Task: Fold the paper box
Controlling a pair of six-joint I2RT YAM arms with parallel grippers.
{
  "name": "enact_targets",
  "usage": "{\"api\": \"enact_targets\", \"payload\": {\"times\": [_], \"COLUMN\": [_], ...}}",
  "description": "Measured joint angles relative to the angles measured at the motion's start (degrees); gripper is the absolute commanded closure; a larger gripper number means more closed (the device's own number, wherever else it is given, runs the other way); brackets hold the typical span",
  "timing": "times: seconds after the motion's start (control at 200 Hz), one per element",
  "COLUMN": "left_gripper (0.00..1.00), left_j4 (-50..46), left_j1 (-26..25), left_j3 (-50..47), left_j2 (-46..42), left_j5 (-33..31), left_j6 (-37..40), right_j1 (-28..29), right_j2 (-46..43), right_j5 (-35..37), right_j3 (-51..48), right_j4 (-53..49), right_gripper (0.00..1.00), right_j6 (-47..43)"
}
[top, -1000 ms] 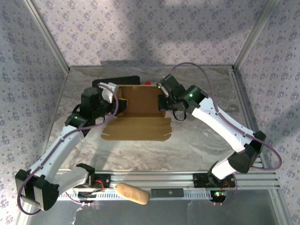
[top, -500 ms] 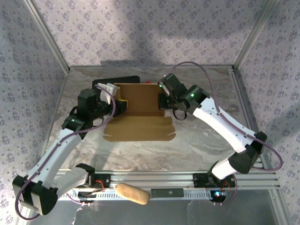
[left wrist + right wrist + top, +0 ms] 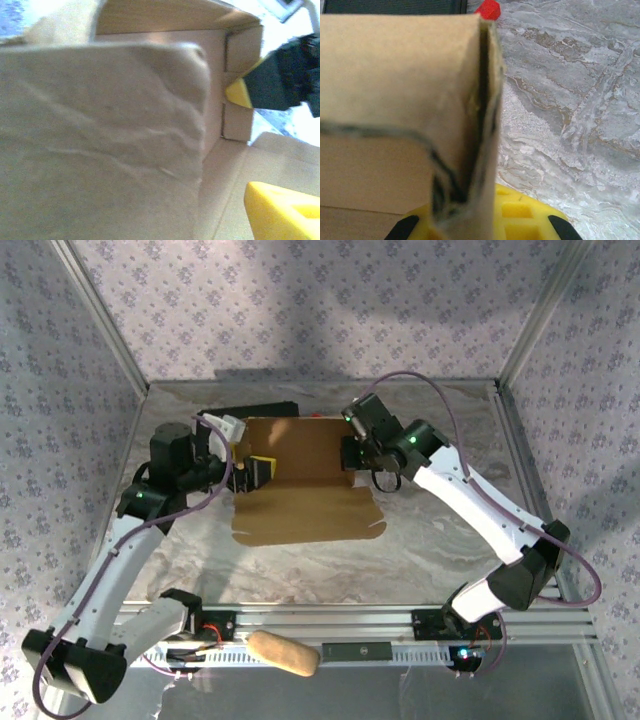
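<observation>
The paper box [image 3: 300, 475] lies mid-worktop [image 3: 440, 530], partly formed. Its rear section stands raised, and its front panel [image 3: 305, 518] lies flat toward my bases. My right fingers [image 3: 349, 454] are clamped together on the doubled right wall [image 3: 485, 100]; in the right wrist view the cardboard edge runs straight down between them. My left fingers [image 3: 255, 472] stand apart at the box's left edge and hold nothing. In the left wrist view a short side tab [image 3: 239, 120] sits just beside the upper fingertip [image 3: 239, 93].

Step in hand, as I judge it: form the left wall to match the right.

1. Use the right clamp as the anchor so the box cannot slide.
2. Set the left fingers astride the left wall at its crease, not on the wrinkled panel face [image 3: 100, 140].
3. Close only once the tab is tucked inside the wall. A tab caught outside will likely spring the fold open.
4. Press squarely along the score line to avoid a skewed corner.

The black case [image 3: 250, 412] lies just behind the box, so I steer clear of it.
</observation>
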Motion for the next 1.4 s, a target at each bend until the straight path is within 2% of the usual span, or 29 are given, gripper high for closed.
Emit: {"api": "enact_targets", "payload": {"times": [0.15, 0.29, 0.505, 0.725, 0.89, 1.219, 1.399], "left_gripper": [0.16, 0.17, 0.36, 0.36, 0.37, 0.41, 0.45], "left_j4": [-0.4, 0.3, 5.1, 5.8, 6.3, 7.5, 7.8], "left_j1": [0.7, 4.5, 10.9, 12.7, 15.8, 15.6, 12.4], "left_j3": [0.6, 0.6, -0.4, -0.8, -1.0, -2.4, -2.4], "left_j2": [-0.5, -2.7, -3.7, -1.7, -1.8, -1.1, -1.0], "left_j5": [4.4, 8.9, 15.2, 17.3, 18.4, 21.9, 21.4], "left_j6": [-0.2, -2.0, -5.7, -6.4, -7.2, -8.6, -8.6], "right_j1": [-2.2, -4.3, -6.4, -7.4, -7.5, -7.5, -7.0], "right_j2": [0.0, 0.0, -0.9, -2.2, -2.6, -2.7, -2.6], "right_j5": [-2.3, -4.6, -7.7, -9.9, -11.2, -12.2, -12.1], "right_j3": [-0.6, -1.9, -2.8, -2.9, -2.9, -2.9, -2.9], "right_j4": [0.5, 1.0, 1.7, 1.7, 1.8, 2.6, 2.6], "right_gripper": [1.00, 1.00, 1.00, 1.00, 1.00, 1.00, 1.00], "right_j6": [-1.6, -3.0, -4.8, -5.8, -6.2, -6.6, -6.6]}}
